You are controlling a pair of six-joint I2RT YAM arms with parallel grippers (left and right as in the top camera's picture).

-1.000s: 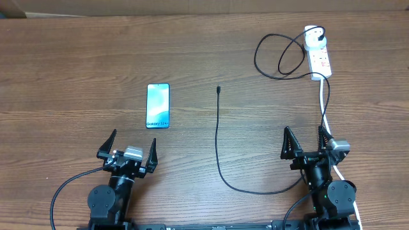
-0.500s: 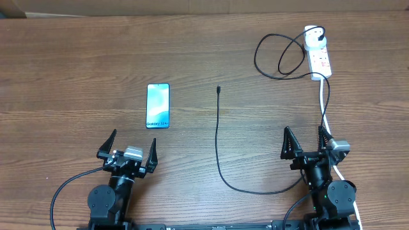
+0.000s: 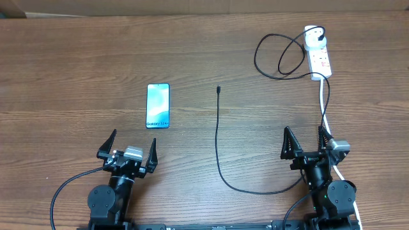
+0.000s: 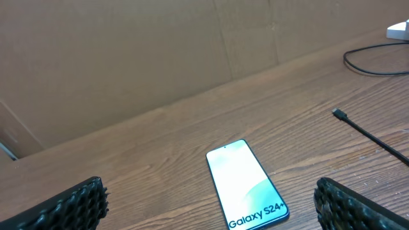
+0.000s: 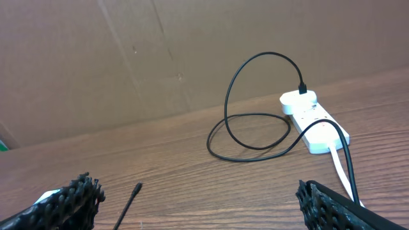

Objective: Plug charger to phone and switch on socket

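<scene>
Gape wide, hold nothing: left gripper point(image 3: 134, 136), right gripper point(image 3: 303, 131). Lies far ahead of the right fingers: socket point(image 3: 319, 59). Lies screen-up just ahead of the left fingers: phone point(image 3: 158, 105). Plugs into socket, trails back between both grippers: charger point(image 3: 216, 134), connector tip point(image 3: 218, 89) free.

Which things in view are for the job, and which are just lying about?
Job:
phone
charger
socket

Lying about:
Only the cardboard wall behind the table; no other loose items are visible.
</scene>
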